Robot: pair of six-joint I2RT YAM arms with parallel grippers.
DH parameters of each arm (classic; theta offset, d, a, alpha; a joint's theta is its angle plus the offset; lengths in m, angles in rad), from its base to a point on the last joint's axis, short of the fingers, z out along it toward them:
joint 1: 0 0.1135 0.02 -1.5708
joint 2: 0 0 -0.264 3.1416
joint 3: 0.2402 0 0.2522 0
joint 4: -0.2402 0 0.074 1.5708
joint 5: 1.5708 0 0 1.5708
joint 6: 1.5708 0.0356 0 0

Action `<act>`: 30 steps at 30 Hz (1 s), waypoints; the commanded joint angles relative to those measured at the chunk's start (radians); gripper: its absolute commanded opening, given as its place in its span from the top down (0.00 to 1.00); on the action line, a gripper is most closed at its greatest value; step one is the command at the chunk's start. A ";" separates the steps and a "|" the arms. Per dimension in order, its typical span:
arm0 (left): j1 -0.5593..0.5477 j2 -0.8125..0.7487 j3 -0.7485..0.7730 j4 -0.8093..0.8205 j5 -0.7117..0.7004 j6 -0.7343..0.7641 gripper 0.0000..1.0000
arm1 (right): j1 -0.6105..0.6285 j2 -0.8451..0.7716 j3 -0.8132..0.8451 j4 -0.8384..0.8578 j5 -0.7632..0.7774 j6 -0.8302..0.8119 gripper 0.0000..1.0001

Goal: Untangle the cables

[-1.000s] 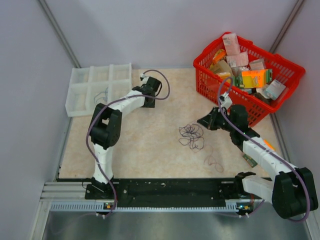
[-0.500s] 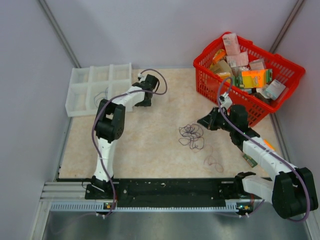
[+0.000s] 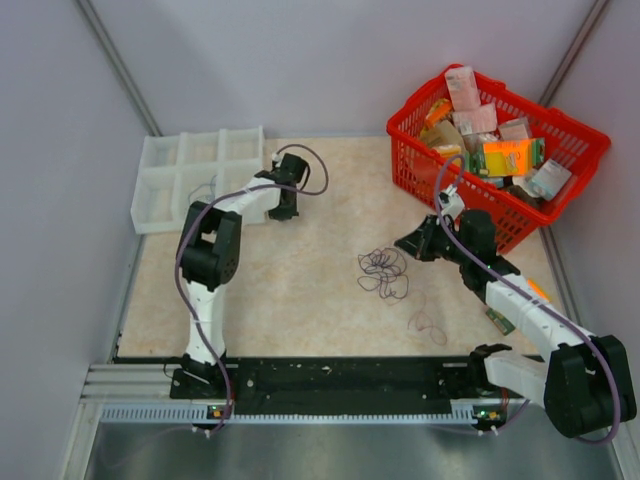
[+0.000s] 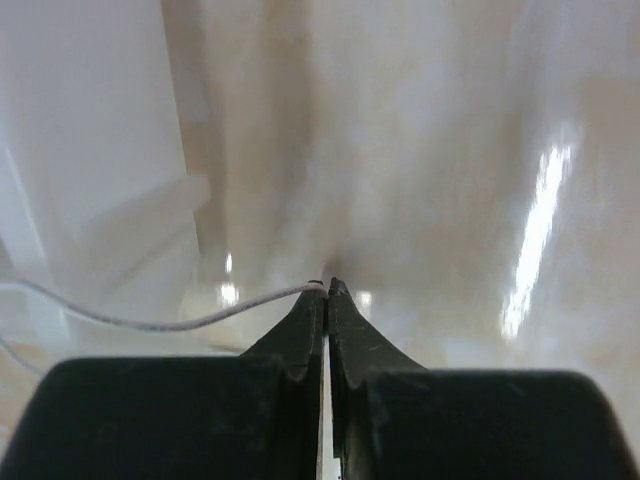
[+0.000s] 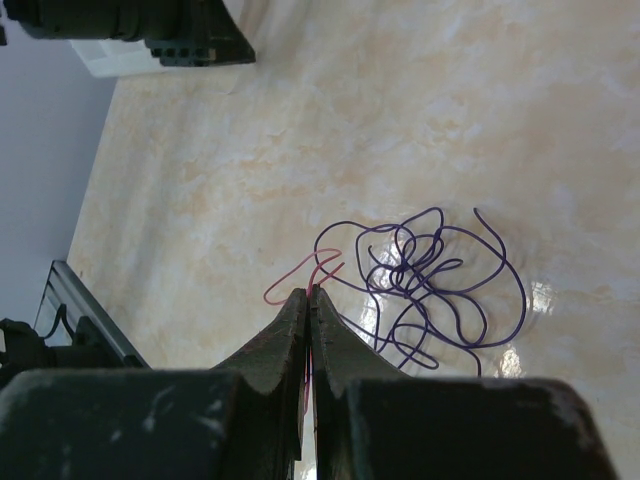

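I see a loose tangle of thin purple wires (image 5: 420, 280) lying flat on the table (image 5: 500, 100), its loops overlapping and its ends curling free. A pink-red wire (image 5: 295, 278) bends out from the tangle's edge and runs on below the closed jaws of the right tool (image 5: 310, 296). In the top view a small separate loop (image 3: 428, 324) lies apart from the tangle, toward the arms' bases. A pale wire (image 4: 150, 322) sags across to the tips of the left tool (image 4: 325, 289); whether it is pinched I cannot tell.

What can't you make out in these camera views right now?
Left wrist view: blur hides whether the shut left gripper pinches the pale cable or it ends behind.
Top view: the tangle is too small to count strands.
Right wrist view: the right gripper, shut above the red cable, hides its end.
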 commanded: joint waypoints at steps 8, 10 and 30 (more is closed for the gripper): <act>0.223 -0.373 -0.211 0.226 0.549 -0.007 1.00 | 0.013 -0.022 0.013 0.036 -0.012 -0.011 1.00; 0.268 -0.347 -0.171 0.216 0.591 -0.028 1.00 | 0.015 -0.025 0.013 0.036 -0.013 -0.012 1.00; 0.417 -0.173 -0.025 0.185 0.628 -0.151 0.55 | 0.021 -0.005 0.013 0.040 -0.001 -0.017 1.00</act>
